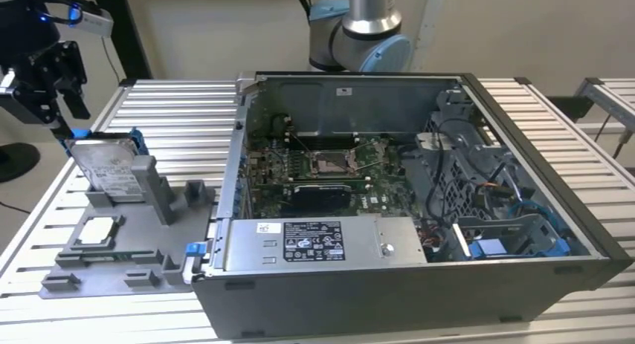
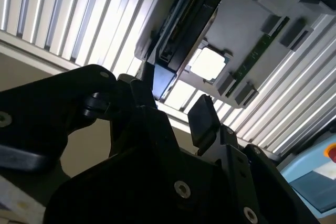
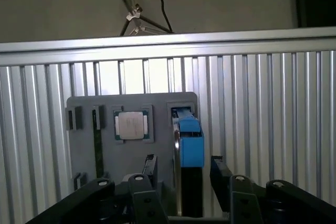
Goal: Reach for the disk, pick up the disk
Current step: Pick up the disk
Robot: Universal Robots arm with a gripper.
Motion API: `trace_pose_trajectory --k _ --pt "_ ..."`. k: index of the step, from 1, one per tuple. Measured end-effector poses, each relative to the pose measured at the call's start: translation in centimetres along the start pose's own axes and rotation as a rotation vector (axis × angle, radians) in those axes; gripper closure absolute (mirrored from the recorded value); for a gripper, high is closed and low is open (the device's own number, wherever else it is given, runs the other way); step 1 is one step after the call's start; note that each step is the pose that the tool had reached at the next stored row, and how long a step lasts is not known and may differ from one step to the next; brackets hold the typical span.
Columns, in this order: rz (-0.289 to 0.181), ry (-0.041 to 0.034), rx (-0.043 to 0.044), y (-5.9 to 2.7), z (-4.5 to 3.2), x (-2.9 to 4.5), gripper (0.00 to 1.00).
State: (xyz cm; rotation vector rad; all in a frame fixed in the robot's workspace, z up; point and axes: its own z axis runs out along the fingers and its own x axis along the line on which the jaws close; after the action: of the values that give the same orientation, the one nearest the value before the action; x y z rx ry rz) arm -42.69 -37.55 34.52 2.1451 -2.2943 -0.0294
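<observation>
Black end effector [image 3: 184, 163] hangs wide open above the upright silver, blue-framed disk [image 1: 104, 169].

Clearance above disk [image 1: 104, 169]: free. Gripper [image 1: 65, 114] jaws spread, gap each side of disk edge in first wrist view. Obstr.: grey holder post [image 1: 145, 182] just beside disk; PC case [image 1: 397, 292] near, exterior view's right.

An open computer case [image 1: 397, 299] is seen on the slatted aluminium table [image 1: 169, 114], its motherboard [image 1: 288, 173] exposed. Just beside it, a grey fixture tray [image 1: 100, 281] is laid flat, and a small square silver chip [image 1: 97, 230] is seated in it.
</observation>
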Motion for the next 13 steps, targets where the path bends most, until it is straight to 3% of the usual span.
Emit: trace_pose_trajectory --k 3,13 --pt "-0.001 -0.0001 0.0001 -0.01 0.46 0.01 0.00" --pt "-0.001 0.0000 0.0003 -0.01 0.50 0.01 0.00"
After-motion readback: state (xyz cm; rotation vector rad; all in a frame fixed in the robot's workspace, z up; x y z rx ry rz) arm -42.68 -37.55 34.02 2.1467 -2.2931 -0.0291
